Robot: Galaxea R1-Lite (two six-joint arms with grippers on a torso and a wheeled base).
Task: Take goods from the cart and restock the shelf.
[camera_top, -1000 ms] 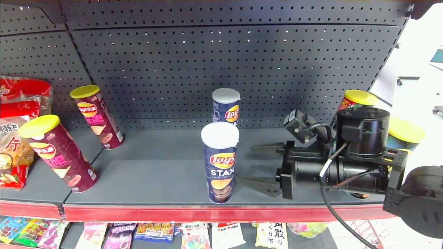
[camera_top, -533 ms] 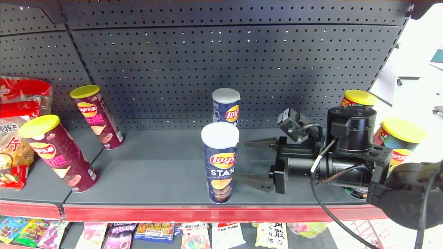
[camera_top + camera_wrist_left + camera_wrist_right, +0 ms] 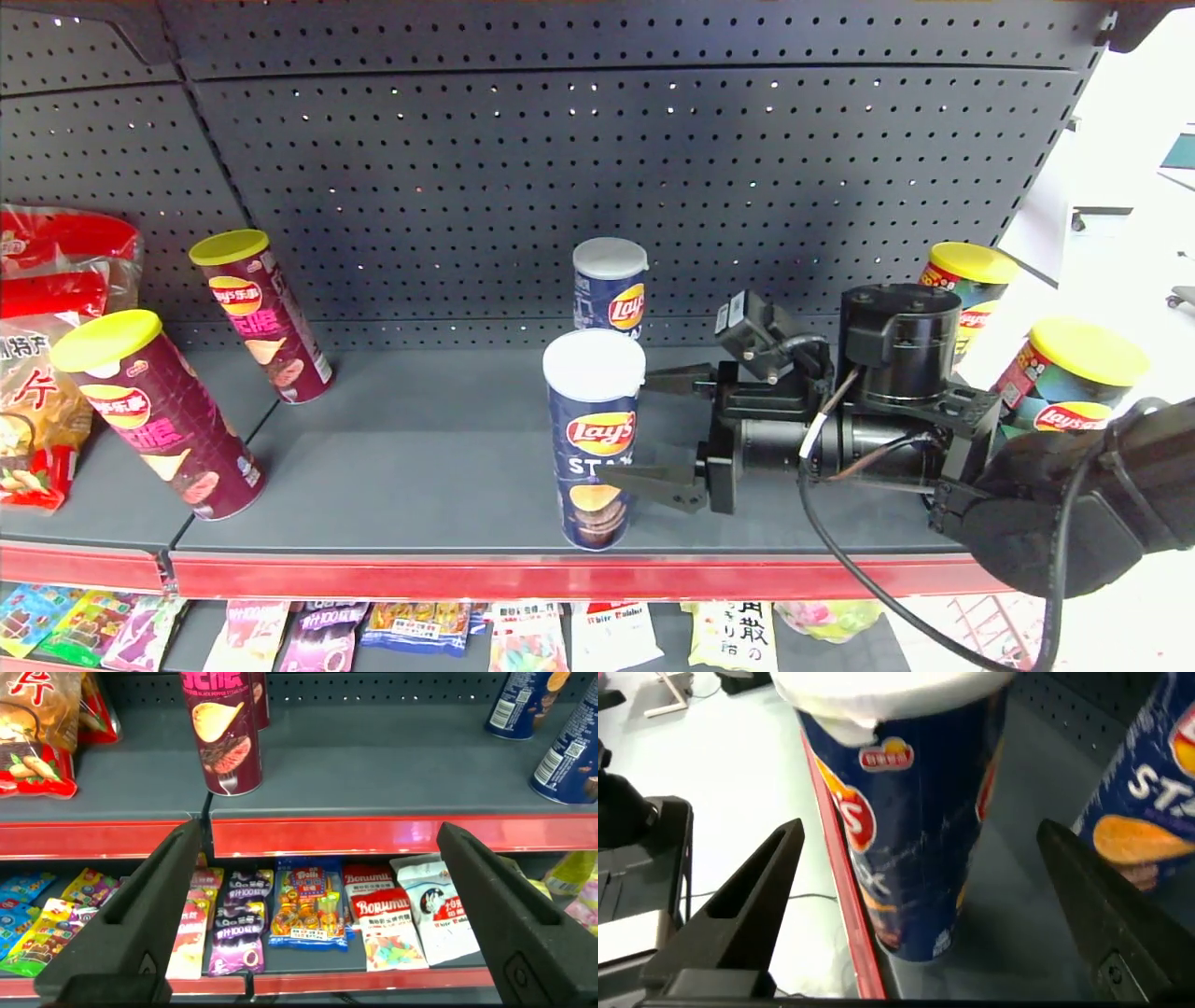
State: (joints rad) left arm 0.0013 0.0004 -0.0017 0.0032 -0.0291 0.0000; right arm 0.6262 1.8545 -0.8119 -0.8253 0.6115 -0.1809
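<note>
Pegboard-backed shelf point(image 3: 420, 467) | front blue can point(image 3: 594, 439) upright at frame centre, close to the red lip | right tool point(image 3: 624, 428) spread, straddling it from frame right, probably to reposition it | left tool point(image 3: 318, 829) spread, empty, below shelf level.

The head view looks forward and down on the shelf point(image 3: 420, 448) from a moderate distance and sees the right gripper point(image 3: 627, 427) side-on. The right wrist view looks out from behind that gripper's spread jaws, very near the front blue can point(image 3: 906, 831) standing between them; both views share this can. The left wrist view looks from farther back, past the left gripper point(image 3: 318, 829) with its jaws spread, at the red edge point(image 3: 374, 835). The maroon can point(image 3: 224, 737) beyond the jaws is also seen in the head view.
</note>
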